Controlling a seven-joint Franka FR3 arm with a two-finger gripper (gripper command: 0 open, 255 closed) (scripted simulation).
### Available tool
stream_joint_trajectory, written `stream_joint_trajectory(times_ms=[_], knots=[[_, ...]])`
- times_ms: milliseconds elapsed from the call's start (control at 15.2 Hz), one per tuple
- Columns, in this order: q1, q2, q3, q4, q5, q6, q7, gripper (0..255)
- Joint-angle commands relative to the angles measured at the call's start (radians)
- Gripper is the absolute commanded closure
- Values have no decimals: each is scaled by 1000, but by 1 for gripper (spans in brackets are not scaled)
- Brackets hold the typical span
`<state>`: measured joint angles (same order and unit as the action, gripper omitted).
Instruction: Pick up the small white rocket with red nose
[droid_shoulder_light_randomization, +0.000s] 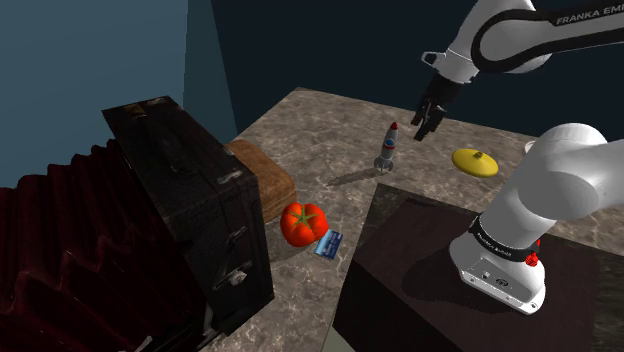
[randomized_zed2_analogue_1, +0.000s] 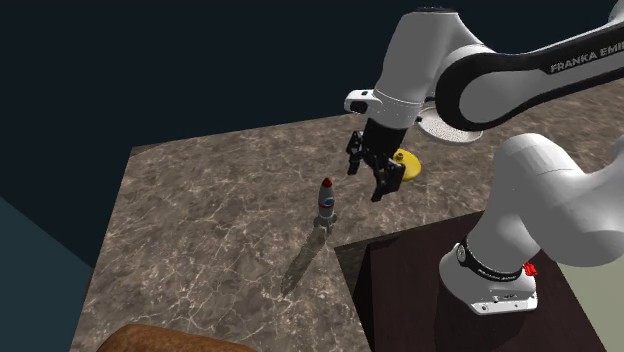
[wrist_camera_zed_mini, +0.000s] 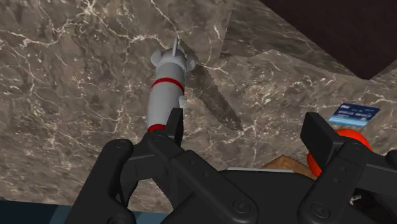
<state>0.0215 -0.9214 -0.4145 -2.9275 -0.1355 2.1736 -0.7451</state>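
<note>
Brown stone table (droid_shoulder_light_randomization: 320, 115) holds the rocket (randomized_zed2_analogue_1: 326, 203), standing up. My pincer (randomized_zed2_analogue_1: 366, 182) is open, up in the air just beside it. Nothing is grabbed yet. Next I should move over it, go down and close.

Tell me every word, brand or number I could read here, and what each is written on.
"FRANKA EM", the rest cut off by the picture's edge: on the white arm, along its upper link.
Pale lettering on the dark band round the arm's lower joint: too small to read.
White print on the blue card: too small to read.
The rocket bears a round blue mark, with no words that can be read.
</note>
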Motion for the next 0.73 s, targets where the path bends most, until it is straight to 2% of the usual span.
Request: stream_joint_trajectory(times_ms=[0,198,330,462,594,660], knots=[[6,51,-87,-31,-25,114,-106,0],[74,181,-236,-40,-27,293,-265,0],[164,276,-358,-28,0,408,-386,0],[305,364,-514,-4,58,513,-524,0],[508,430,-717,34,140,602,-676,0],[585,442,-793,48,163,626,-722,0]])
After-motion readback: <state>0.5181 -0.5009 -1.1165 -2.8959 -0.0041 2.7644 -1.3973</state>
